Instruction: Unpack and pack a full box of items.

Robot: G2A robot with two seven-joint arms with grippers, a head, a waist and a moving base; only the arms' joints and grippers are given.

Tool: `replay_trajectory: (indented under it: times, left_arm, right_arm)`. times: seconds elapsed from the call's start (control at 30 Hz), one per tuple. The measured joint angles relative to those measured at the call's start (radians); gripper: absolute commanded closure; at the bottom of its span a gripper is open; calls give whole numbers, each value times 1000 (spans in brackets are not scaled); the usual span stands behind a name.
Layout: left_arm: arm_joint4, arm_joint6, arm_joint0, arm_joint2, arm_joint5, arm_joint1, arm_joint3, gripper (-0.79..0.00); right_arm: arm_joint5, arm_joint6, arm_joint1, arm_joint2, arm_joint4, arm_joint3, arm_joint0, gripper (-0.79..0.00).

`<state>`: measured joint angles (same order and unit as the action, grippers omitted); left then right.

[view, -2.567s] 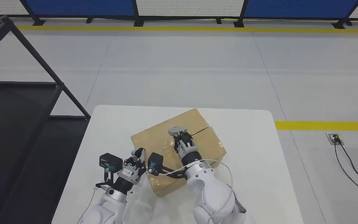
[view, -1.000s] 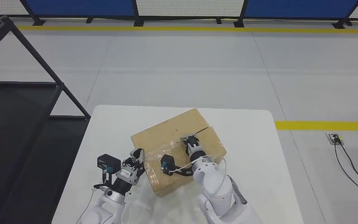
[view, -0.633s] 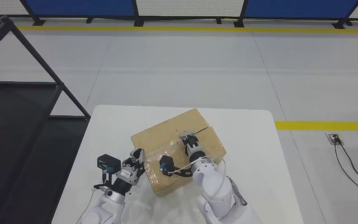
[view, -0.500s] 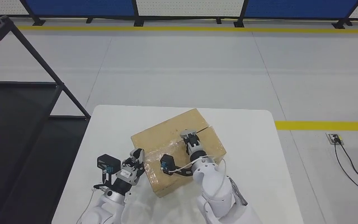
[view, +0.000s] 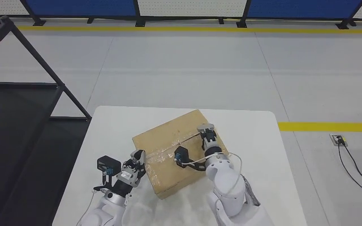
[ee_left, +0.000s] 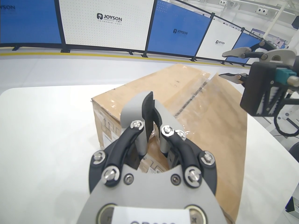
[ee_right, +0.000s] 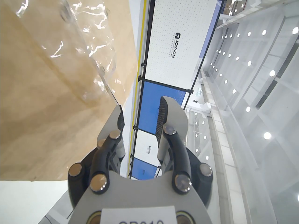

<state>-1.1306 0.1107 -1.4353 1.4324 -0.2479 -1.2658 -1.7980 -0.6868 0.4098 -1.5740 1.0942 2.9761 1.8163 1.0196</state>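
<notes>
Cardboard box (view: 169, 148) sits diagonally mid-table (view: 113, 127), with its taped seam (ee_left: 193, 94) up and end-face print (ee_left: 105, 127) unreadable. Left gripper (ee_left: 151, 110) is narrow at the box's left side. Right gripper (ee_right: 140, 114) is wide at the far top edge.

Left gripper (ee_left: 151, 110) points forward near the robot's front, its fingers drawn together. Right gripper (ee_right: 141, 115) is farther ahead, wrist rolled sideways, fingers spread apart, one above the other

Plain brown cardboard box (view: 164, 138) with clear glossy tape (ee_left: 193, 94), on white table (view: 113, 130).
</notes>
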Motion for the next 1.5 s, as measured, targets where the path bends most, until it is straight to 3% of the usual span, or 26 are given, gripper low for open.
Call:
replay_trajectory:
  times: [0.07,0.13,0.2,0.4,0.6,0.83,1.17,1.5]
  left_arm:
    - [1,0,0,0,-1,0,0,0]
    - [2,0,0,0,-1,0,0,0]
    - [2,0,1,-1,-1,0,0,0]
    - [-1,-2,7,-8,4,0,10,0]
    - [-2,-3,11,-10,6,-1,17,0]
    - [0,-5,13,-10,10,0,20,0]
    - [-2,-6,14,-9,6,0,21,0]
    - [29,22,-18,32,22,3,-6,0]
  right_arm:
    - [12,9,0,13,-7,24,12,-329]
    - [37,-10,1,19,-34,61,30,-237]
    - [53,-68,2,14,-75,95,48,0]
    - [-11,-188,-3,-15,-193,55,13,0]
    - [-141,-150,-21,-29,-299,-91,-104,0]
    - [-213,-132,-28,-51,-338,-185,-157,0]
    - [-239,-107,-21,-36,-343,-207,-158,0]
    - [-197,-61,-21,-27,-356,-214,-163,0]
